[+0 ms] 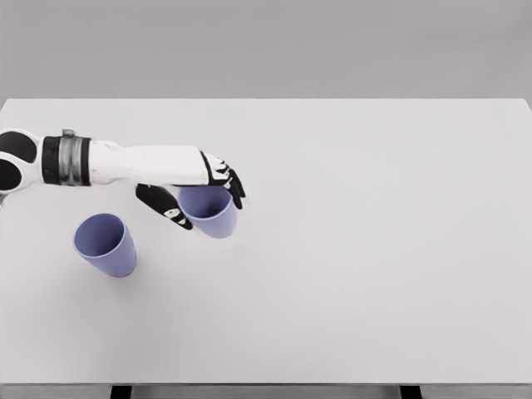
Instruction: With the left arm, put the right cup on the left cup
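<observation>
Fingers of the left hand are curled around the right cup, a little left of the middle of the frame. The dark fingers are seen over the far rim, and the thumb is pressed on the near side, so the cup is held between them. It cannot be told whether the cup is lifted or is touching the bench.

The left cup is seen in the lower left of the frame, near the held cup but apart from it. It is stood upright with its mouth open to the top.

Trouble could be met from here. The held cup is gripped only near its rim, so it could be let slip or be tipped if the squeeze is too weak. The left cup could be bumped by the thumb or the wrist and knocked over, because it looks light. If the held cup is lowered off to one side, it could be caught on the rim and not be seated.

Nothing is seen inside either cup. The right arm is not seen.
</observation>
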Available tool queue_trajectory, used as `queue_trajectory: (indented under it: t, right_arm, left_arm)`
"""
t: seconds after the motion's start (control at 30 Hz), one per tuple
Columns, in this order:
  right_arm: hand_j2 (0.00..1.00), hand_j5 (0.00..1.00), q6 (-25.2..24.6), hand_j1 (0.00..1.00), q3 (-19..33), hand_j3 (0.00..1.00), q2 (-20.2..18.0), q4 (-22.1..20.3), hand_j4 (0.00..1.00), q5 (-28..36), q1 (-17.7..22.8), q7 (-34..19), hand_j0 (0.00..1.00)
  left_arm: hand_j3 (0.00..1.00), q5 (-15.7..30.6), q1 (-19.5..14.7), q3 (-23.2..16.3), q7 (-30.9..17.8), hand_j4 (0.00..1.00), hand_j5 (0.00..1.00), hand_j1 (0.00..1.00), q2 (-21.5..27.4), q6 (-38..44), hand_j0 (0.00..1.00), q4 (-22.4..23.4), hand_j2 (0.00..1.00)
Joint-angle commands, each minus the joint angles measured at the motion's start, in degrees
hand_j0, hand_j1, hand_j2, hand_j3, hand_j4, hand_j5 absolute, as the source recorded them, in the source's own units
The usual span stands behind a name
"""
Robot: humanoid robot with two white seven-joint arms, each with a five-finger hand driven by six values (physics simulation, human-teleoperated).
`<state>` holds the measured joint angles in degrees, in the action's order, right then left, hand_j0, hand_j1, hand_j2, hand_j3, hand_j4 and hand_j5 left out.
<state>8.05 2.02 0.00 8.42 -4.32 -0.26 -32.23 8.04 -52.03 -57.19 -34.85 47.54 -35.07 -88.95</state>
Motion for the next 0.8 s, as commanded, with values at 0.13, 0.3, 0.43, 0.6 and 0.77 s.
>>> queue_trajectory:
  t: [0.13,0.3,0.43,0.6,0.77]
  right_arm:
    - [1.0,1.0,0.03,1.0,0.0,1.0,0.0,0.01,1.0,-0.07,0.0,-0.02,1.0]
    - [1.0,1.0,0.03,1.0,0.0,1.0,0.0,0.01,1.0,-0.07,0.0,-0.02,1.0]
    - [1.0,1.0,0.03,1.0,0.0,1.0,0.0,0.01,1.0,-0.07,0.0,-0.02,1.0]
    - [1.0,1.0,0.03,1.0,0.0,1.0,0.0,0.01,1.0,-0.07,0.0,-0.02,1.0]
    - [1.0,1.0,0.03,1.0,0.0,1.0,0.0,0.01,1.0,-0.07,0.0,-0.02,1.0]
  left_arm:
    - [0.48,10.5,-2.02,-0.02,-0.15,0.48,0.48,0.48,10.73,0.07,0.48,-5.8,0.48]
    - [0.49,14.11,-4.57,-0.37,-0.15,0.49,0.49,0.49,17.32,0.07,0.49,-8.61,0.49]
    - [0.49,15.69,-5.19,-0.38,-0.15,0.49,0.49,0.49,21.36,0.07,0.49,-9.05,0.49]
    - [0.49,16.75,-5.71,-0.38,-0.15,0.49,0.49,0.49,26.46,0.07,0.49,-10.02,0.49]
    - [0.5,16.75,-5.63,-0.55,-0.15,0.5,0.5,0.5,30.94,0.07,0.5,-9.93,0.5]
